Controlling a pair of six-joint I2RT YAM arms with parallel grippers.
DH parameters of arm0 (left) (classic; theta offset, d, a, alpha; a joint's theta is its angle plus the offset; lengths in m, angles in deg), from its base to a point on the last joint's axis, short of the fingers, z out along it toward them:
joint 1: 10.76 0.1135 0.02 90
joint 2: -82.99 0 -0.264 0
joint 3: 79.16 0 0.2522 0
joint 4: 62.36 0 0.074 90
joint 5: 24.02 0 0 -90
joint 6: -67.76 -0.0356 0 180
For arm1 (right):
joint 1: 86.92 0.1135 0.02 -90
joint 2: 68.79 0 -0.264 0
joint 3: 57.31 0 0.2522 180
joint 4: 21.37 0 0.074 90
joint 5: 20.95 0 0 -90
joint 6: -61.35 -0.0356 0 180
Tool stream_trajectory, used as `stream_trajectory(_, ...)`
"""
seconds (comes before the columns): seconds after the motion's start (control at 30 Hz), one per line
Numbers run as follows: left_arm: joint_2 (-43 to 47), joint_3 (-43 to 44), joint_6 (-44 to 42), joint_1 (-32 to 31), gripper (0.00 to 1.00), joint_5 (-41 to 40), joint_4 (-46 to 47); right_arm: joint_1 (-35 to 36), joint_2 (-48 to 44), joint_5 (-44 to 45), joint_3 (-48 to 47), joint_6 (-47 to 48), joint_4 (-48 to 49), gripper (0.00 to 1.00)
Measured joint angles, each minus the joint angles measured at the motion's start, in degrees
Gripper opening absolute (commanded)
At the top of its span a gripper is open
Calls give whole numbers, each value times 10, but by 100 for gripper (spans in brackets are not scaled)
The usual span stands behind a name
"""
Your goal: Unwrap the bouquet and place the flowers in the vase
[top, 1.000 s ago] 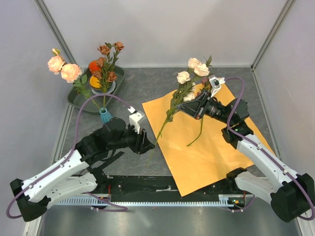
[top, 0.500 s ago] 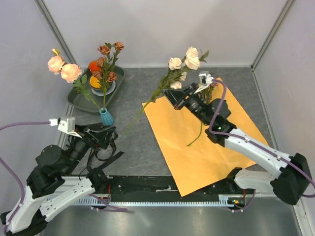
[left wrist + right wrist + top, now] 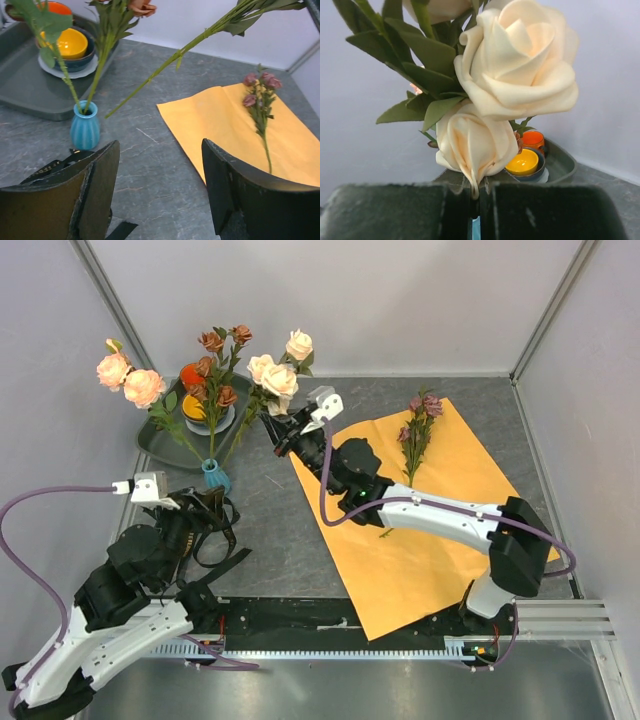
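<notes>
Three cream roses, pinched in right tool

dark grey tray | 1 yellow bowl inside | 1 orange cup just behind bowl

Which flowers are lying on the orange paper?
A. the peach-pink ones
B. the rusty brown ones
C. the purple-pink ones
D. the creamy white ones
C: only the purple-pink flowers lie on the orange paper. The creamy white roses are held up by the right gripper, and the peach-pink roses and rusty brown roses stand in the vase.
</notes>
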Motion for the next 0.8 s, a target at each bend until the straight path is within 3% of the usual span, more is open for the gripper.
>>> stream_trajectory(0.27, 5, -14, -11, 0, 68, -74, 1, 16, 50, 15, -59, 46, 5, 0)
stream_trajectory(0.8, 94, -32, -12, 0, 66, -117, -3, 36, 102, 16, -93, 89, 18, 0)
